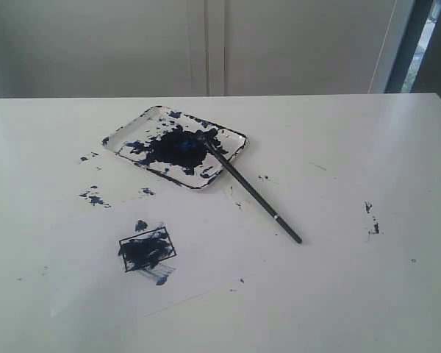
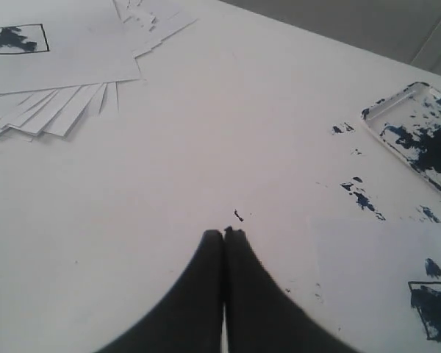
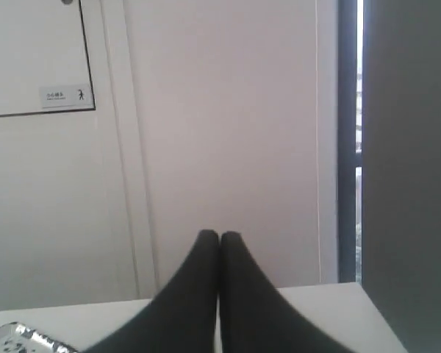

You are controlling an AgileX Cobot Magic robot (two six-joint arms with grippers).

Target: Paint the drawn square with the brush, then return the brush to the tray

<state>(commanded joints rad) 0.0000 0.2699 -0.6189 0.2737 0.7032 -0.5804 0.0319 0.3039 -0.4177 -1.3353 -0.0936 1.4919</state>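
Over the table (image 2: 206,147), left hand (image 2: 223,234) and right hand (image 3: 219,235) fully closed, empty.

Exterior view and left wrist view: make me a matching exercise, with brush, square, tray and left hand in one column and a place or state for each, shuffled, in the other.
1. brush
2. square
3. tray
4. left hand

A. smeared with dark paint inside
B. shut, holding nothing
C. tip in the tray, handle out on the table
D. holds a big dark blot

Pairs: 1-C, 2-A, 3-D, 4-B
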